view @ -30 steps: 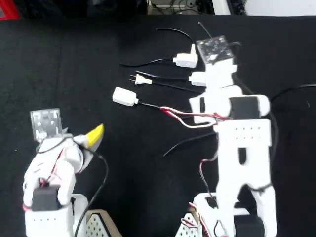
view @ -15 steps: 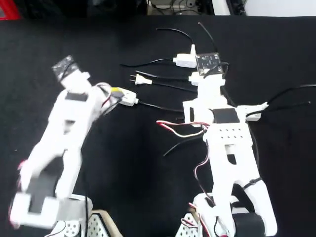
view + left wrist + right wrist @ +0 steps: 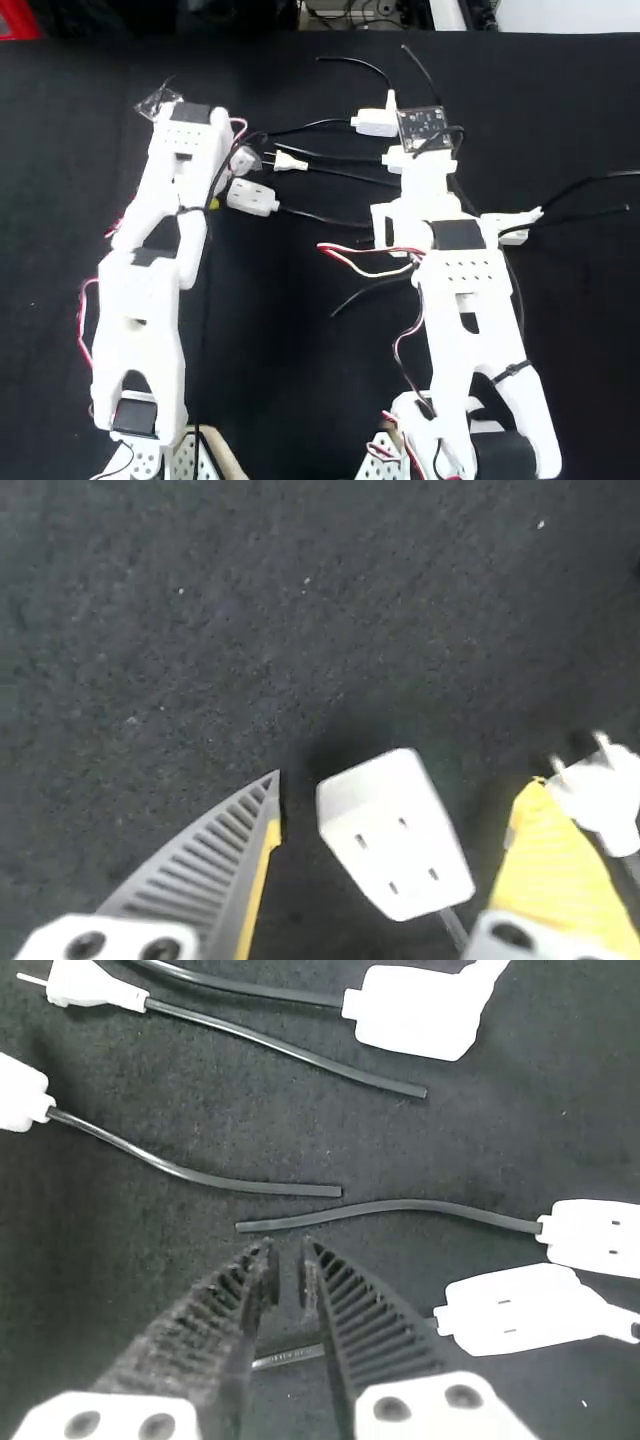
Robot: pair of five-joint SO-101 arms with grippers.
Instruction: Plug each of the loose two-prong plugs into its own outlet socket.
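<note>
Straddling a white socket block (image 3: pixel 395 845), the left claw (image 3: pixel 402 783) is spread wide, grey finger (image 3: pixel 215 865) on one side and yellow finger (image 3: pixel 555 865) on the other. Neither visibly touches the block, and nothing is held. The block lies flat on the black table (image 3: pixel 200 600), slots up, toward the far edge. A two-prong plug (image 3: pixel 605 780) sits just beside the yellow finger, prongs bare. The right claw (image 3: pixel 285 1258) is almost closed, with only a slit between the tips and nothing in it. A thin cord (image 3: pixel 290 1357) crosses under its fingers; contact can't be told. Near it are loose cord ends (image 3: pixel 300 1192) and a pair of sockets (image 3: pixel 520 1310) side by side. A white adapter (image 3: pixel 420 1008) lies nearer the far edge. Left arm (image 3: pixel 165 230) and right arm (image 3: pixel 455 270) both stretch toward the far edge.
</note>
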